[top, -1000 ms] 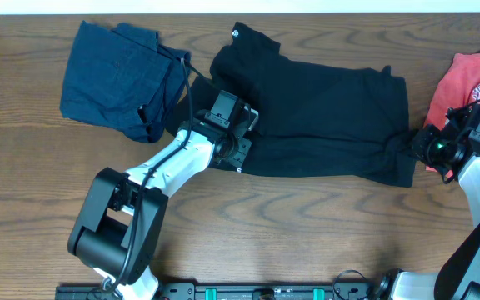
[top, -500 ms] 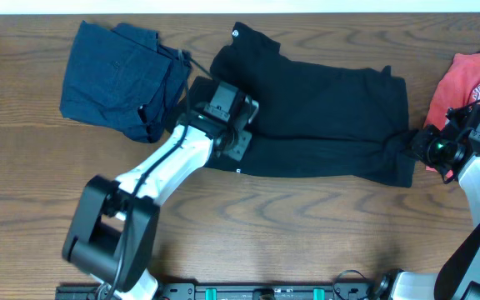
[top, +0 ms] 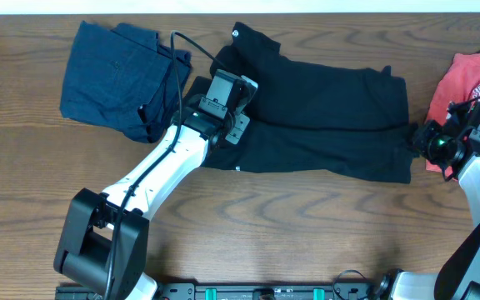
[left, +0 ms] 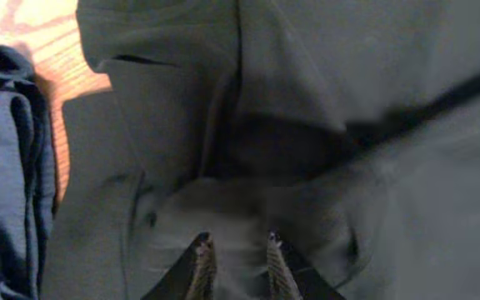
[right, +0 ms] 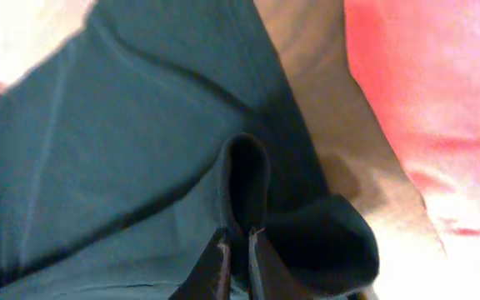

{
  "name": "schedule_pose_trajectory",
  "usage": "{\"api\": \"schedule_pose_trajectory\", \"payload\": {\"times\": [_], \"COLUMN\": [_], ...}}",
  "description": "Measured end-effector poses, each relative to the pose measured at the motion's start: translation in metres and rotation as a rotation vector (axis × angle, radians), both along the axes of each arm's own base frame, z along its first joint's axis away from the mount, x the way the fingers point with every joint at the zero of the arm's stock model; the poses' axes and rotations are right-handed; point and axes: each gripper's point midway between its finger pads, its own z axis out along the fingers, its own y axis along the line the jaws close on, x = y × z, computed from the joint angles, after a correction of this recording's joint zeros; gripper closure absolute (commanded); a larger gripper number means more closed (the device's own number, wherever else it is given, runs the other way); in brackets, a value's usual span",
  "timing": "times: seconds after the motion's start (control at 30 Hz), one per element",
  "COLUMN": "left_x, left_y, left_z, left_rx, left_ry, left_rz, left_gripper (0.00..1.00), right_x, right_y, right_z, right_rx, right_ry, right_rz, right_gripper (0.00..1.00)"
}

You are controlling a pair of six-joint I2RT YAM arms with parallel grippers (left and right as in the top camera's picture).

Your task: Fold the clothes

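Since a second ago the left arm (top: 161, 162) has slid toward the top of the frame over the black T-shirt (top: 323, 117), which lies spread across the middle of the frame on the tabletop (top: 290, 225). At its left edge the left fingers (left: 202, 260) stand narrowly parted, tips above bunched black cloth. At its lower right corner the right fingers (right: 217, 267) are pinched on a raised fold of the same shirt. A navy garment (top: 115, 75) lies at upper left, touching the shirt, and a coral-red lettered T-shirt (top: 473, 83) sits at the right edge
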Motion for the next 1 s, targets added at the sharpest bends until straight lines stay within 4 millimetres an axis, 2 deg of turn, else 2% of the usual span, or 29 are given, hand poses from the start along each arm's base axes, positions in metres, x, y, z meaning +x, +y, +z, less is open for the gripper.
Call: {"api": "schedule_pose_trajectory", "payload": {"times": [0.2,0.23,0.3,0.4,0.5,0.63,0.7,0.83,1.0], "left_x": [-0.003,-0.005,-0.007,-0.012,-0.022,-0.041,-0.051,-0.072,-0.075], "left_y": [0.005,0.006,0.007,0.009,0.015,0.025,0.03,0.046,0.075], "left_z": [-0.003,-0.004,-0.006,-0.009,-0.015,-0.025,-0.029,-0.036,-0.043], "left_rx": [0.025,0.03,0.035,0.05,0.074,0.114,0.13,0.157,0.141], "left_ry": [0.015,0.023,0.032,0.056,0.101,0.191,0.235,0.336,0.39], "left_rz": [0.005,0.004,0.004,0.002,0.004,0.018,0.032,0.1,0.232], "left_gripper": [0.74,0.74,0.7,0.57,0.5,0.45,0.41,0.41,0.41], "right_x": [0.013,0.015,0.018,0.016,0.003,-0.013,-0.025,-0.053,-0.077], "right_y": [-0.002,-0.003,-0.004,-0.003,0.0,-0.001,0.002,0.002,0.004], "right_z": [0.01,0.012,0.014,0.013,0.002,-0.016,-0.033,-0.063,-0.073], "right_rx": [-0.012,-0.015,-0.019,-0.015,0.0,-0.003,0.014,0.02,0.014], "right_ry": [-0.072,-0.082,-0.096,-0.086,-0.014,0.085,0.169,0.334,0.45], "right_rz": [0.01,0.009,0.009,0.01,0.003,-0.01,-0.014,-0.035,-0.036], "right_gripper": [0.94,0.92,0.76,0.76,0.56,0.49,0.48,0.5,0.57]}}
